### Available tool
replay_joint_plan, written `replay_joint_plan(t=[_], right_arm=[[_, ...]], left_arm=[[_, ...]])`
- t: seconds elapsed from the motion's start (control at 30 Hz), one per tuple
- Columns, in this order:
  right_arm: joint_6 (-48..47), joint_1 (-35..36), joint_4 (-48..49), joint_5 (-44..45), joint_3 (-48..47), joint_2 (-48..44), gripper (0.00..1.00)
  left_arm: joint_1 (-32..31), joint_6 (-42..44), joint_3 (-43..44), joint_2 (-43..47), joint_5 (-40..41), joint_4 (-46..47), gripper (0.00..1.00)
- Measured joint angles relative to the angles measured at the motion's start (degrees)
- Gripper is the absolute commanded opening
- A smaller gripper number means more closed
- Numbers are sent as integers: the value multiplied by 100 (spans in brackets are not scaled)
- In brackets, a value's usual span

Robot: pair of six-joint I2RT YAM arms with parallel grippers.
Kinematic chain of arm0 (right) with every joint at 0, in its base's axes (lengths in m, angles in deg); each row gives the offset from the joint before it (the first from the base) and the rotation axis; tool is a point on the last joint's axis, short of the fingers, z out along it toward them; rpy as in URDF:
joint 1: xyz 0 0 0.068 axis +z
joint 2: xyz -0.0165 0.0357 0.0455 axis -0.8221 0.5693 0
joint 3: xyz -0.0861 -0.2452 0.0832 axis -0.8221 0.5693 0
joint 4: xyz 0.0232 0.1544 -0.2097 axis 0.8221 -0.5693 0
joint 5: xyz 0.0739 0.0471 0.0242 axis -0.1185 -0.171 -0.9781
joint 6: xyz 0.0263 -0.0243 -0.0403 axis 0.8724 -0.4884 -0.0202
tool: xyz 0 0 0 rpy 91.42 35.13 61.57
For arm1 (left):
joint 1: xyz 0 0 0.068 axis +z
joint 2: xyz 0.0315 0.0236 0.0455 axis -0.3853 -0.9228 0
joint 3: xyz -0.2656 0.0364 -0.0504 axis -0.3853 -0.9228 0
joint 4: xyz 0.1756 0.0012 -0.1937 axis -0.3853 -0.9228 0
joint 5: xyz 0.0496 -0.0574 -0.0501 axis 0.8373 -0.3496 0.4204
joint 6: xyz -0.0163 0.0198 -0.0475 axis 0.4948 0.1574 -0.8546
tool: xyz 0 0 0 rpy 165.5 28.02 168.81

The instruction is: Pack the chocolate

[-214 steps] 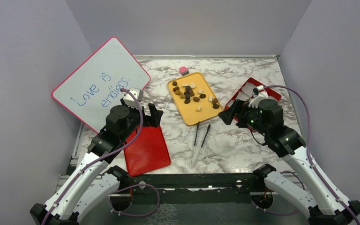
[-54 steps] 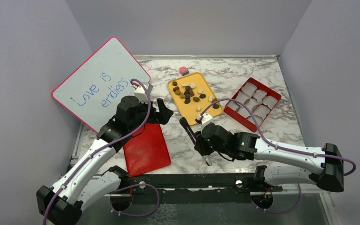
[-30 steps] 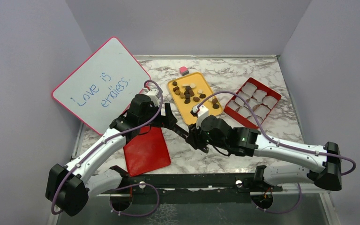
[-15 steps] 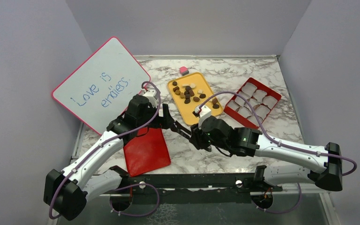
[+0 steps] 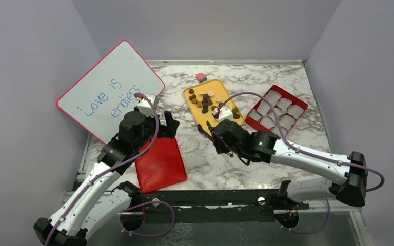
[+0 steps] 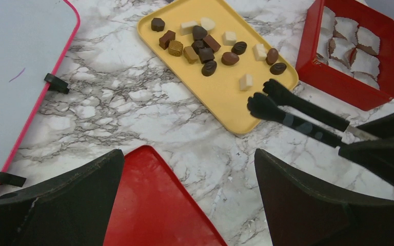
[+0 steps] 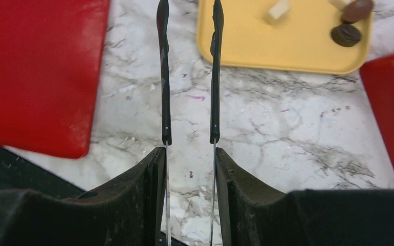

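Right wrist, right hand [image 7: 190, 156] gripping tongs [image 7: 164, 77], chocolate [image 7: 346, 35] beyond

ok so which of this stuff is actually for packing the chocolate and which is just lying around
For the job: chocolate, yellow tray, red box, tongs in the right hand, red lid.
Lying about: whiteboard, pink cube.

Yellow tray [image 6: 216, 93], brown and cream chocolate [image 6: 205, 54], red box [image 6: 338, 84], black tongs [image 6: 298, 111]
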Motion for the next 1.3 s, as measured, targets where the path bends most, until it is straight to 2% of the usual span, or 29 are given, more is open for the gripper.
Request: replay_joint_plan(t=[0.2, 0.4, 0.77, 1.3], right_arm=[[-249, -758, 7, 59, -52, 352, 42], [-544, -1198, 107, 39, -61, 616, 42], [-901, -1541, 531, -236, -260, 1296, 42], [-964, -1637, 667, -501, -260, 1613, 40]], left_arm=[[0, 254, -205, 149, 212, -31, 99], [0, 352, -223, 76, 219, -76, 99], [2, 402, -225, 17, 219, -114, 99], [2, 424, -229, 33, 219, -114, 99]])
